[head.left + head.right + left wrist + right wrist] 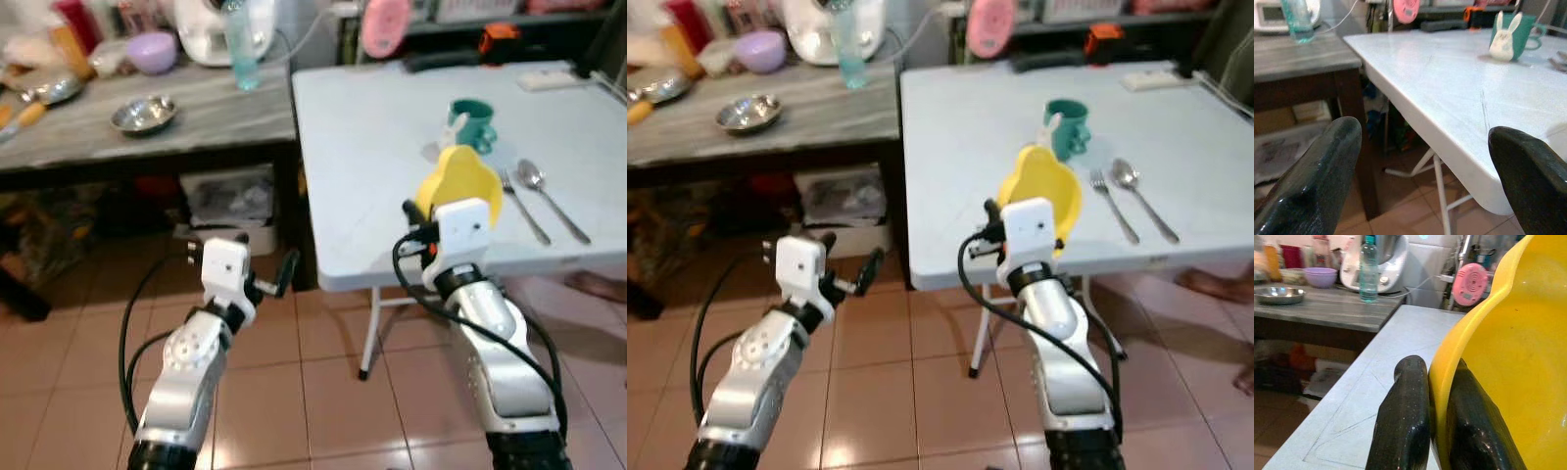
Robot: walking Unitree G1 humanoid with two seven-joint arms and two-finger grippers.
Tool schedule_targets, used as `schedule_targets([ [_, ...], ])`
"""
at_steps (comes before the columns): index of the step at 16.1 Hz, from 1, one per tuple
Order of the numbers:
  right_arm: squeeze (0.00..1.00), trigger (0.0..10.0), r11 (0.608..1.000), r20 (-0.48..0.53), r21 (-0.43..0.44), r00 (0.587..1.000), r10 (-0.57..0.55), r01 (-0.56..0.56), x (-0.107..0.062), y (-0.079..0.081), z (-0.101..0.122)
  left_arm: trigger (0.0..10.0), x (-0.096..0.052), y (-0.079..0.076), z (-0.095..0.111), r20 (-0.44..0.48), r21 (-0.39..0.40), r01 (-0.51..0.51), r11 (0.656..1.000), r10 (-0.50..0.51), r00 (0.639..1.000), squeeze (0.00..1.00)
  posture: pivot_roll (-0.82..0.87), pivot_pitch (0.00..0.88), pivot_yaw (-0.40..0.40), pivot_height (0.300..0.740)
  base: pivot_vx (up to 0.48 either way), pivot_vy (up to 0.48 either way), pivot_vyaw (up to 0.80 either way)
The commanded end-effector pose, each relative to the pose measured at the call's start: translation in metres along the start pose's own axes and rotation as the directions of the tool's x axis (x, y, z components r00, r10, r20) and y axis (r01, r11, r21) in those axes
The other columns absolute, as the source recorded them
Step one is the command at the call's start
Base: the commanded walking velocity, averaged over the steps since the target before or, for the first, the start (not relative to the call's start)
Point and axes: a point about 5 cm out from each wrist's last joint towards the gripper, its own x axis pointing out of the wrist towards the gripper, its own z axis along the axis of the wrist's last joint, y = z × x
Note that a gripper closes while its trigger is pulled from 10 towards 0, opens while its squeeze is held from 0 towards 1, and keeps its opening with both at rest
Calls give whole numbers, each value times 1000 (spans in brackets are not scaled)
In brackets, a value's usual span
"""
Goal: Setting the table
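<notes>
Right gripper [1425, 431] clamped on the rim of a yellow bowl [460, 181], one black finger [1400, 421] outside the wall, the other inside, bowl tilted up on edge above the near edge of the white folding table [372, 147]. Seen from the head camera, bowl at about 6 o'clock of the table top, just in front of the wrist housing. Beyond it, toward 12 o'clock, a teal mug [474, 124] with a white rabbit figure on its side, standing upright. At 3 o'clock of the bowl, a fork [523, 206] and a spoon [551, 199] lying side by side, close but apart, handles toward the near edge.

Left gripper [274, 279] open, fingers [1312, 176] spread wide, held over the tiled floor [88, 352] near the table's corner, touching nothing. At 10 o'clock, a wooden sideboard [147, 132] with a steel bowl [144, 114], a purple bowl [153, 51] and a clear bottle [239, 44].
</notes>
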Motion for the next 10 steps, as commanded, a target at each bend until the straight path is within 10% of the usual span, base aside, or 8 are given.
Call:
schedule_targets([
  [1,0,10000,1000,29,16,999,22,-22,1,8,6,10000,-4,8,-1,-11,19,-30,999,30,999,0,-65,92,72,740,0,439,-638],
  [10,0,10000,999,47,-21,998,43,-42,0,9,5,10000,0,3,-3,-10,14,-30,999,30,999,0,-63,78,63,740,0,475,-49],
])
